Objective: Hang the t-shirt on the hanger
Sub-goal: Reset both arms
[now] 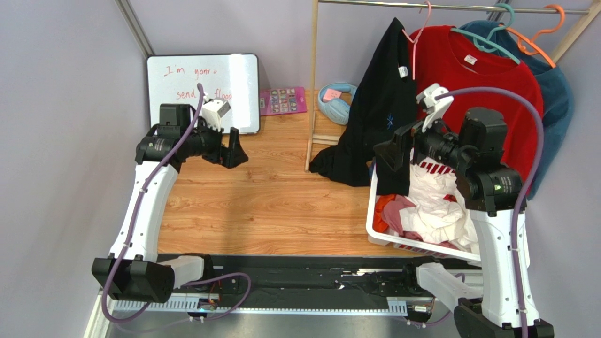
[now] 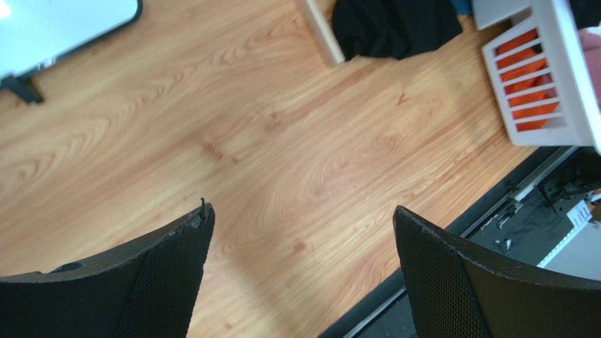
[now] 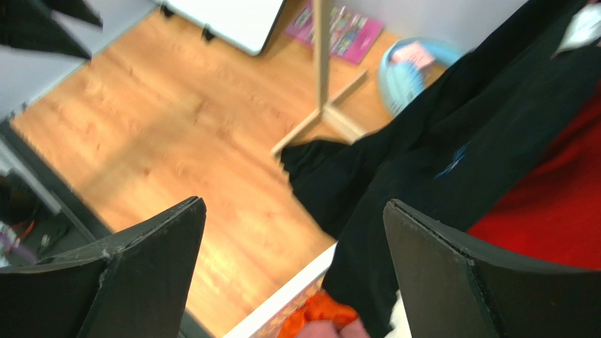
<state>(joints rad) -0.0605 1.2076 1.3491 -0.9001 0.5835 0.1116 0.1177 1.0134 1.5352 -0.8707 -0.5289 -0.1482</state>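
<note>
The black t-shirt (image 1: 384,105) hangs lopsided from the thin pink hanger (image 1: 421,27) on the rail, with its white neck label near the top and a small blue mark on the chest. Its lower end trails onto the table. My right gripper (image 1: 391,158) is open beside the shirt's lower edge, above the basket's corner, and holds nothing. In the right wrist view the shirt (image 3: 437,162) lies beyond the open right gripper (image 3: 293,208). My left gripper (image 1: 236,151) is open and empty over the bare wood. In its wrist view the open left gripper (image 2: 303,218) faces the shirt's end (image 2: 395,24).
A white laundry basket (image 1: 381,225) of clothes stands at the right, also in the left wrist view (image 2: 564,84). A red t-shirt (image 1: 480,70) on a teal hanger (image 1: 494,35) and a teal-blue shirt (image 1: 557,91) on an orange hanger (image 1: 543,28) hang on the rail. A whiteboard (image 1: 204,84) and the rack post (image 1: 312,84) stand behind.
</note>
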